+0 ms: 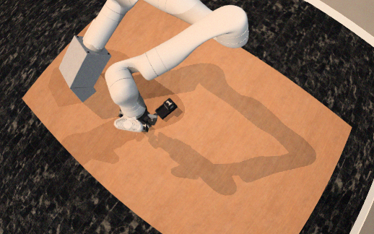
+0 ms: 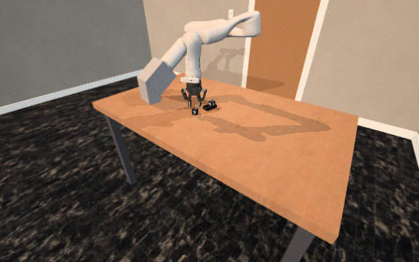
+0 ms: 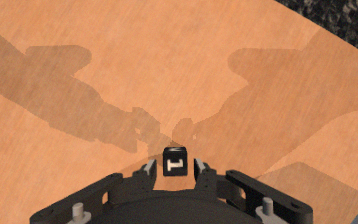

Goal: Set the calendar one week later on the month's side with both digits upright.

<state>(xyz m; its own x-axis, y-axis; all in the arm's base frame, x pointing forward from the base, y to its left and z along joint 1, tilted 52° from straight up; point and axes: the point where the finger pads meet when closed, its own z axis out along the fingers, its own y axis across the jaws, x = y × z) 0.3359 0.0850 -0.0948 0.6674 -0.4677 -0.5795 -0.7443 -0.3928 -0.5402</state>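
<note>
A small black cube [image 3: 175, 163] [image 2: 195, 111] lies on the bare table [image 1: 232, 152], with a white "1" lying sideways on its top face. My gripper [image 3: 175, 167] [image 2: 193, 105] [image 1: 150, 122] hangs just over it, half open. One finger stands on each side of the cube, with a gap to each. In the top view the wrist hides this cube. The dark tray [image 1: 162, 113] [image 2: 207, 108] lies flat just to the right of the gripper. It holds the second black cube [image 1: 170, 105] [image 2: 211, 104], which shows a white "1" on top.
The arm's grey base box [image 1: 81, 68] [image 2: 152, 81] stands at the table's far left corner, close behind the gripper. The table's left edge [image 2: 110, 115] is near. The arm's shadow stretches across the table's middle.
</note>
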